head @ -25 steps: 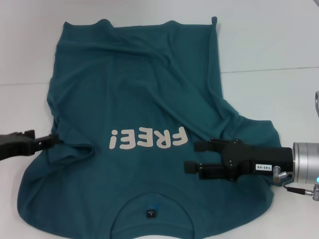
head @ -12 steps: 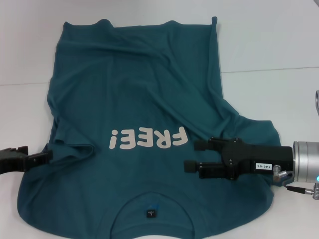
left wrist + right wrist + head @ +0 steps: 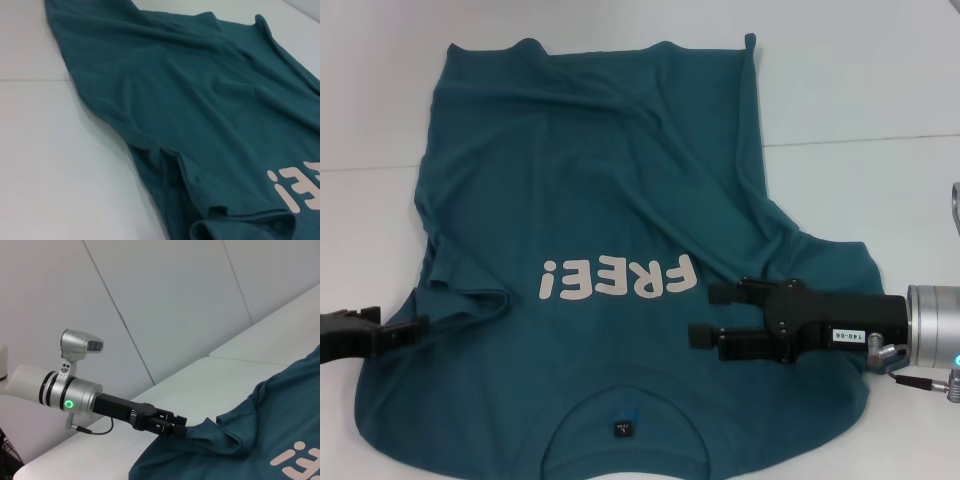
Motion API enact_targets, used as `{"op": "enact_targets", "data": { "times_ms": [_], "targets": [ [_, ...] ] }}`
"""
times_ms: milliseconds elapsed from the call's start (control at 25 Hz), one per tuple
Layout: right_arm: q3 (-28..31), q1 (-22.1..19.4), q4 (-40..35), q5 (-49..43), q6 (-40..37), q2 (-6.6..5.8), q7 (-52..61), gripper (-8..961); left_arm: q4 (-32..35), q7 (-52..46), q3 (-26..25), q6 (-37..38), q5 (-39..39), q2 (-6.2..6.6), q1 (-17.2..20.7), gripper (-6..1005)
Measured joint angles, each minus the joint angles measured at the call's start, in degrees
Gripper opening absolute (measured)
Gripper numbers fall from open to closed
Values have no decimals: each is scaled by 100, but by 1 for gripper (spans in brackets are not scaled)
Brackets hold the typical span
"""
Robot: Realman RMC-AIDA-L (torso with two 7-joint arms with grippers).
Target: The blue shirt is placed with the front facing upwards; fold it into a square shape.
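Note:
The blue shirt (image 3: pixel 610 190) lies spread on the white table, front up, with the pale "FREE!" lettering (image 3: pixel 618 278) and the neck label (image 3: pixel 623 429) toward me. It also fills part of the left wrist view (image 3: pixel 210 100). My left gripper (image 3: pixel 418 328) is low at the shirt's left edge. In the right wrist view its fingers (image 3: pixel 176 427) look shut on the sleeve's edge, where the cloth (image 3: pixel 280 425) rises to meet them. My right gripper (image 3: pixel 706 314) hovers over the shirt's right side below the lettering, open, with nothing between its fingers.
The white table (image 3: pixel 860 90) has a seam line running across it on both sides of the shirt. A small fold (image 3: pixel 485 296) sits in the cloth near the left sleeve. A pale panelled wall (image 3: pixel 165 305) stands beyond the table.
My left gripper has moved toward me along the shirt's left edge, from beside the lettering's height to lower down. The right gripper has stayed in place.

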Motion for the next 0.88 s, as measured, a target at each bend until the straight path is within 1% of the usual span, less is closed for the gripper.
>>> {"op": "enact_targets", "data": {
  "times_ms": [240,560,880],
  "targets": [
    [2,0,9,0,-14,0,-8,880,-2,56,9,-2,19,0,8,800],
    [13,0,16,0,-17,0,-28,877,-49,98,11,-17,153,1,-17,621],
    [1,0,16,0,7,0,-26,874,-15,95,17,17,101,1,-61,288]
  ]
}}
